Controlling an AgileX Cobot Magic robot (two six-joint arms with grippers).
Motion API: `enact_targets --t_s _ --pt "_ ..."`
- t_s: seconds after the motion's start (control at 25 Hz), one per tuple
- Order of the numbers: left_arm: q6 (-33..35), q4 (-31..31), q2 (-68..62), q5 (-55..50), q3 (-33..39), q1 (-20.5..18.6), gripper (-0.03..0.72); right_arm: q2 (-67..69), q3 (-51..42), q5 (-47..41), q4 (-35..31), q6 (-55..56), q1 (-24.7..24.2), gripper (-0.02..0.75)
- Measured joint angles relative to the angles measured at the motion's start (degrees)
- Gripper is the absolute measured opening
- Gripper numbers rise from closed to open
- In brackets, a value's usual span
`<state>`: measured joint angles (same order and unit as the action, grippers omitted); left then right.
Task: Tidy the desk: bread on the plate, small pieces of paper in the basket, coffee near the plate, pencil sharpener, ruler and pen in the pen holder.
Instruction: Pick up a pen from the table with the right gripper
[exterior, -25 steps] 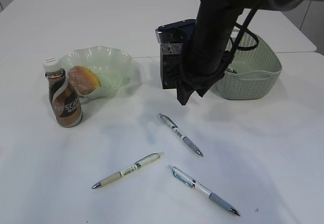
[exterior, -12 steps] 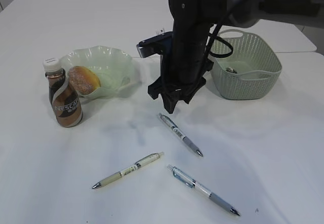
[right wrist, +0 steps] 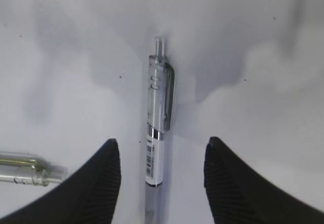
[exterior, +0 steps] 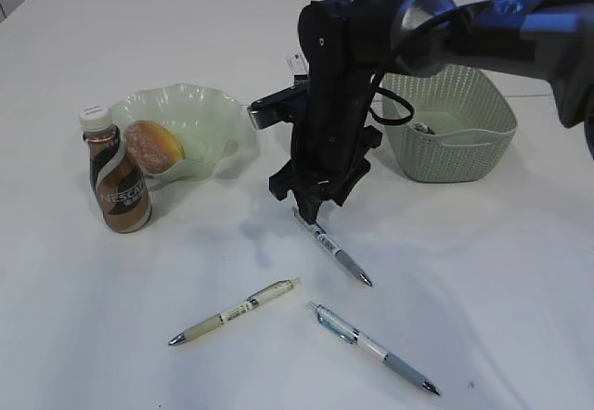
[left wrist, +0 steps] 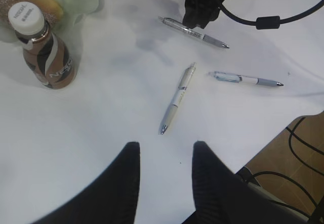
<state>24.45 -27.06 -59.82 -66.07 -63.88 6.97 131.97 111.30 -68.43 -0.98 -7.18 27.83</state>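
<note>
while the right tool hangs just over the clear-barrelled click pen with grey grip, its two black fingers stand wide apart with nothing between them but that pen, one finger on each side of the barrel in the right wrist view. pen's long axis runs straight down the gap between the fingers, clicker end away from the wrist camera, so the fingers close across the barrel, not along it; good line-up for a pinch, judged. on the white tabletop this pen lies slanted, clicker toward the black mesh pen holder, which is mostly hidden behind the right arm. left tool is part open, empty, up high and well apart from all pens; right arm is clearly the nearer. two more pens wait closer to the front edge: cream-bodied one and blue-tinted one with grey grip. sugared golden-brown bun already in wavy pale green dish, brown nescafe bottle with cream cap just beside it, pale green perforated basket off to the right. ruler and sharpener not visible.
</note>
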Motion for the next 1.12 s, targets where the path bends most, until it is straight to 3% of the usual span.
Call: enact_targets --t_s 1.12 --pt "-0.02 0.00 0.00 0.00 0.00 0.00 0.243 5.30 3.81 3.09 -2.32 -1.38 0.08 0.424"
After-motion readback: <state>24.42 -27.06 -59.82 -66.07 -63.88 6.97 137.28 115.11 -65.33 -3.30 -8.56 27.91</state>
